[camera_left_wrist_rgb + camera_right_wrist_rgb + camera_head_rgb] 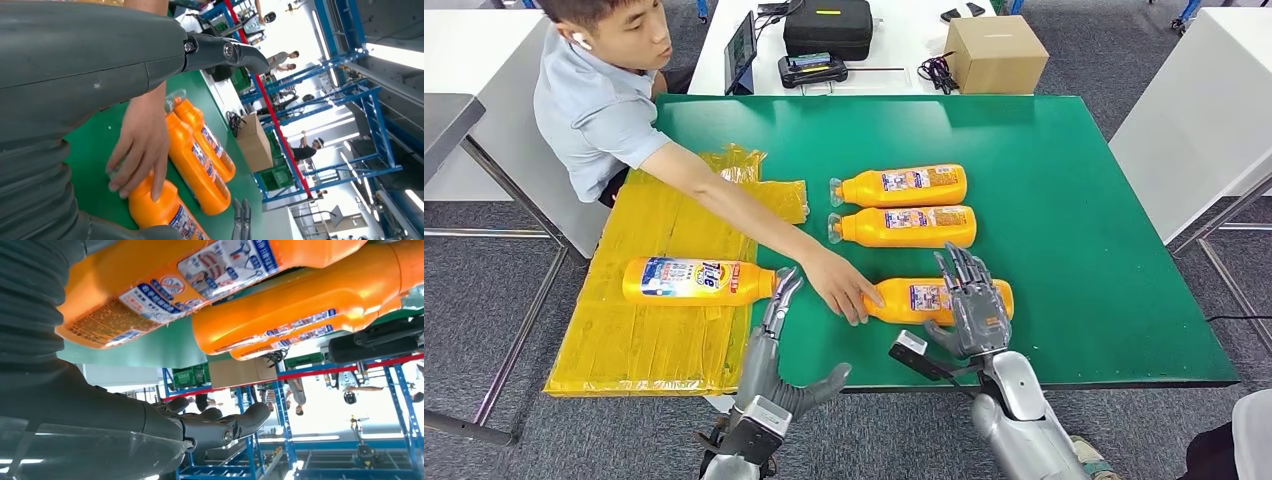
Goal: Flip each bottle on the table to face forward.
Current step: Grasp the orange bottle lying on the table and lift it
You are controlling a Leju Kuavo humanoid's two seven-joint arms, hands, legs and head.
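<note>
We see a big green table (1084, 200). We use it to say where the other things are.

A person (599, 100) in a light blue shirt sits at the table's far left corner. Their arm reaches over the table, and their hand (842, 285) rests on the neck end of the nearest bottle (939, 298).

A yellow plastic sheet (654, 340) hangs over the left edge of the table. One orange bottle (696, 281) lies on its side on this sheet, with its blue and white front label facing up.

Three more orange bottles lie on their sides on the green top, near the middle. The far bottle (902, 185) and the middle bottle (904, 226) lie just beside each other, caps pointing left. The nearest bottle lies closer to the front edge.

A brown box (994, 52) and a black bag (828, 26) sit on a white table behind the green one.

Our right hand (972, 305) is over the nearest bottle, fingers straight and spread apart. We cannot tell if it touches the bottle. It holds nothing.

Our left hand (776, 345) is at the front edge of the table, near the bottle on the sheet. Its fingers point forward, its thumb sticks out to the side, and it holds nothing.
</note>
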